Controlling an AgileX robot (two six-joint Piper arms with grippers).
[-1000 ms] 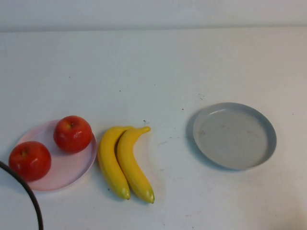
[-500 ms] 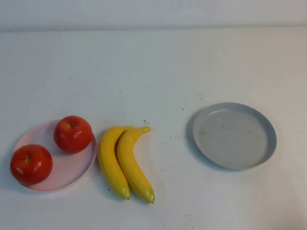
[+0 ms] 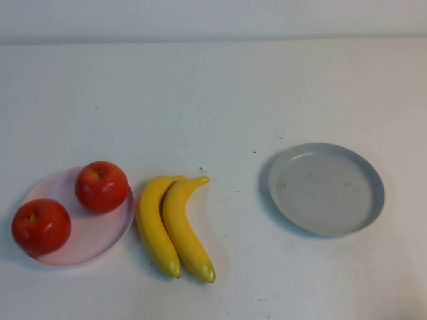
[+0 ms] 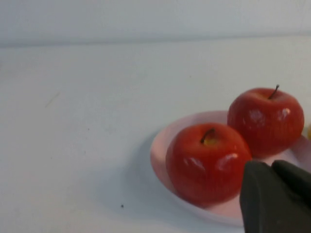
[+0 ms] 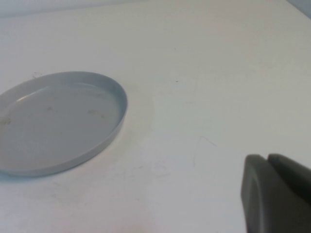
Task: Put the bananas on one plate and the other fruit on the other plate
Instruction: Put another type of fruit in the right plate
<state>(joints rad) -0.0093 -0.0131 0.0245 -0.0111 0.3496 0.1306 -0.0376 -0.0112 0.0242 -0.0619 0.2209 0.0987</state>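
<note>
Red apples both sit on the pink plate now, and the left arm has gone from the high view.

A second ago a dark cable crossed the near-left corner; it is out of shot, and the nearer apple (image 3: 41,226) has settled at the pale pink plate's (image 3: 100,237) near-left rim, the other apple (image 3: 101,187) at its far side. That half looks done. 2 smooth yellow bananas (image 3: 173,227) lie touching on the white worktop (image 3: 220,93), just right of that plate; the grey-blue plate (image 3: 326,189) waits further right. Left claw (image 4: 277,196) is closed and empty near the apples; right claw (image 5: 274,191) closed and empty beside the grey-blue plate.
</note>
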